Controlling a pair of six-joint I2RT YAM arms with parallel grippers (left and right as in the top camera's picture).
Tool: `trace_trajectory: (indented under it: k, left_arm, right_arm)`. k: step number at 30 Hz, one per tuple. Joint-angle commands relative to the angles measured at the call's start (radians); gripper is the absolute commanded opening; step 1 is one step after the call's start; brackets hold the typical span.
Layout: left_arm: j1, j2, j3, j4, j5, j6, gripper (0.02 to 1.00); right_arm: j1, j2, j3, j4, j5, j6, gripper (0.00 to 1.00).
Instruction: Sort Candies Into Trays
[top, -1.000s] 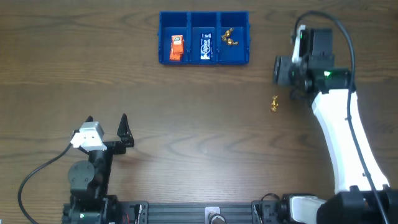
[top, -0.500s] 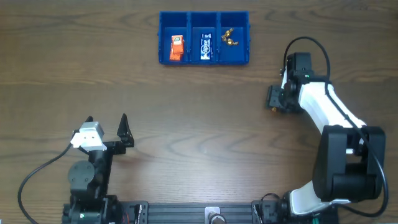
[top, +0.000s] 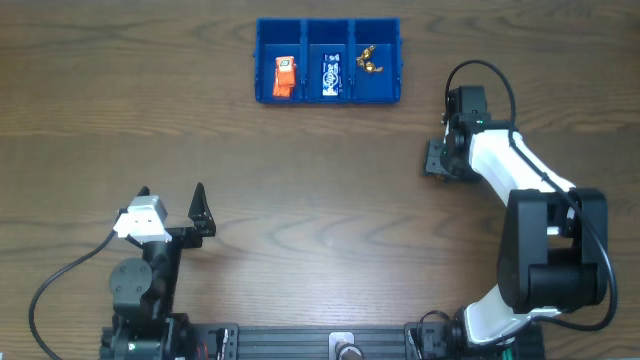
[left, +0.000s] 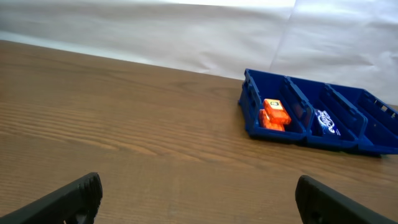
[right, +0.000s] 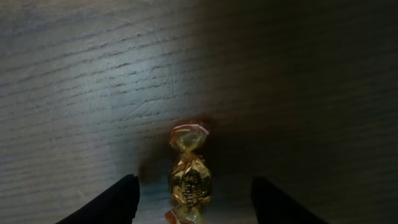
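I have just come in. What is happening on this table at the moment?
Candies are being sorted into a blue tray. The right hand is low over a loose gold candy on the table, with its fingers open on both sides of the candy and not closed yet. The tray holds two orange candies, a blue candy and two more gold candies, each colour in its own compartment. The left hand is open and empty, far from the tray.

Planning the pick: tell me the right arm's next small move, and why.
Probably close the right end effector on the gold candy. In the right wrist view it lies on the table between the open fingers, which sit low beside it, so a grip looks ready.
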Motion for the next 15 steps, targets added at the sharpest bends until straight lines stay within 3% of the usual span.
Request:
trace_trajectory:
  k: [1,8,15]
  left_arm:
    - [0.002,-0.008,-0.016,-0.042,-0.002,-0.004,0.998]
    - [0.002,-0.008,-0.016,-0.042,-0.002,-0.004,0.998]
    - [0.002,-0.008,-0.016,-0.042,-0.002,-0.004,0.998]
  right_arm:
    - [0.000,0.024,-0.006,0.011,0.023,0.009,0.568]
    - [-0.004,0.037,-0.006,0.023,0.019,0.012,0.448]
    - [-0.003,0.037,-0.006,0.025,0.011,0.020,0.231]
